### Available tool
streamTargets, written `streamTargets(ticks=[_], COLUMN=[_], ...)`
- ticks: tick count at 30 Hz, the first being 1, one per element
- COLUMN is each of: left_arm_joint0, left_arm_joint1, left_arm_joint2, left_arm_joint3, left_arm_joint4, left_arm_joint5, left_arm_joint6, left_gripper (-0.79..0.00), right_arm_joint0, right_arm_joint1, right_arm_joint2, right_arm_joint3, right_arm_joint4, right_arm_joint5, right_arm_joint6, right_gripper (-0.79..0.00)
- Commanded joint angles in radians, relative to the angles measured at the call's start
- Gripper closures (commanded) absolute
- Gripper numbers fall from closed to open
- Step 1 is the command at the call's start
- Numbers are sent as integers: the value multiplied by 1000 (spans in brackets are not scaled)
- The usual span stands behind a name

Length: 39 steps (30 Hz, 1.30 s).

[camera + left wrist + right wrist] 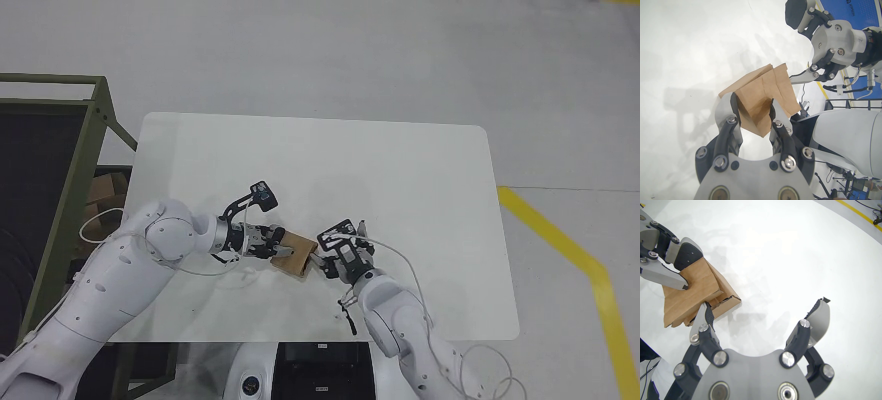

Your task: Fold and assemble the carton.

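A small brown cardboard carton (294,255) is held partly folded above the front middle of the white table (400,170). My left gripper (753,106) is partly closed on one end of the carton (762,94), its fingers pinching a folded panel. My right gripper (763,303) is open on the carton's other side. One of its fingertips (705,308) touches the torn edge of the carton (696,291), while the other finger (819,311) hangs over bare table. In the top view the right gripper (335,258) sits right beside the carton.
A dark metal-framed rack (60,180) holding more cardboard (100,195) stands off the table's left edge. A yellow floor line (570,260) runs to the right. The far half of the table is bare white surface.
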Motion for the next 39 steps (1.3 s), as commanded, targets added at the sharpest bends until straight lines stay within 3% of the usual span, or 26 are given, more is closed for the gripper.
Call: streamTargets(ticks=[1,32,39], left_arm_joint0=[0,-6,-5], left_arm_joint1=[0,-6,-7], left_arm_joint2=[1,5,4], left_arm_joint3=[0,11,13], left_arm_joint4=[2,3,3], left_arm_joint5=[2,1,0], left_arm_joint6=[1,-2,-1], left_gripper=[-339,-323,-320], right_arm_joint0=[-5,-23,-35], right_arm_joint1=[1,9,10], right_arm_joint2=[2,29,29], right_arm_joint3=[-5,-15,-27], right_arm_joint4=[-2,15,28], right_arm_joint5=[3,-6,-2], right_arm_joint6=[-4,-14,-61], right_gripper=[-785,-785,-785])
